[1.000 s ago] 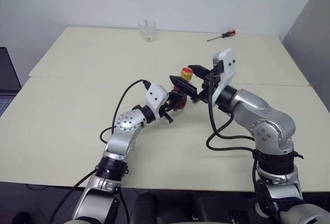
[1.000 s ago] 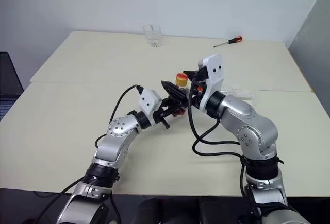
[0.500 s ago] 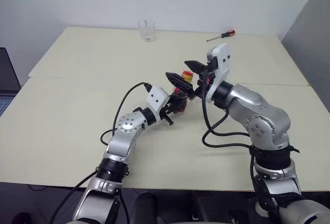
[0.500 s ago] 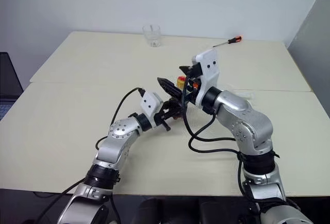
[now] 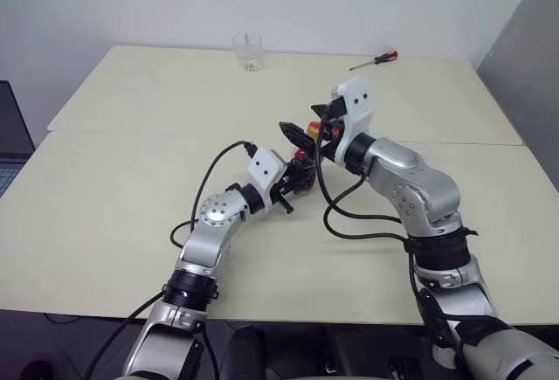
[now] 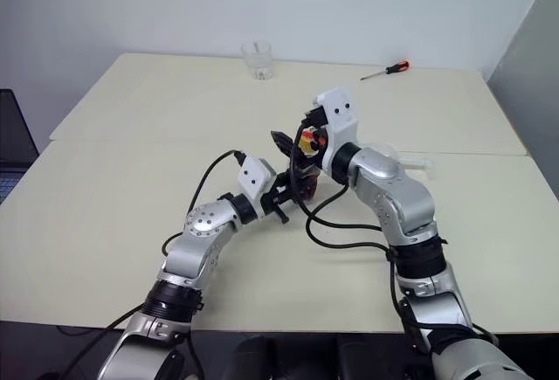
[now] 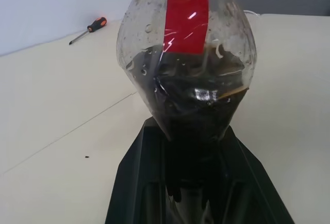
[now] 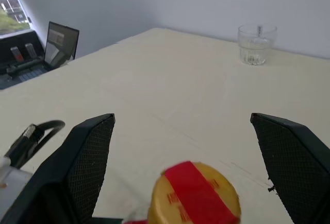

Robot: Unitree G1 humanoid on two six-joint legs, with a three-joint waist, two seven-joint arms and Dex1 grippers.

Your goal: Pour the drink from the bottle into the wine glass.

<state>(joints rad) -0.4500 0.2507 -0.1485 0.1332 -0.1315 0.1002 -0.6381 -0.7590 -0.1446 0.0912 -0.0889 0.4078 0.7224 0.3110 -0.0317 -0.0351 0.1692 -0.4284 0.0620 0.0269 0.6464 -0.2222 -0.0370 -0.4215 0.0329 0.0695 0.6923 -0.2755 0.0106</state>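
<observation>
Two pale cream table (image 5: 113,188) sections butt together, seam running across under both arms; white wall behind, grey panel on the right edge of the room, dark laptop (image 8: 61,41) off the table's left side. Left gripper (image 5: 295,179) pinches the bottle (image 7: 186,64) low on its bulbous body, fingers pressed tight against the plastic, bottle upright just above the tabletop. Drink (image 7: 193,108) dark, nearly black, fills the lower part of the bottle; red label strip runs up its neck. Cap (image 8: 195,193) yellow with red tape, on the bottle. Right gripper (image 8: 183,152) above the left one, fingers spread wide, one either side of the cap, not touching it. Tumbler (image 5: 248,51) far beyond both grippers near the back edge. Screwdriver (image 5: 374,60) with red handle far behind the right gripper, back right.
</observation>
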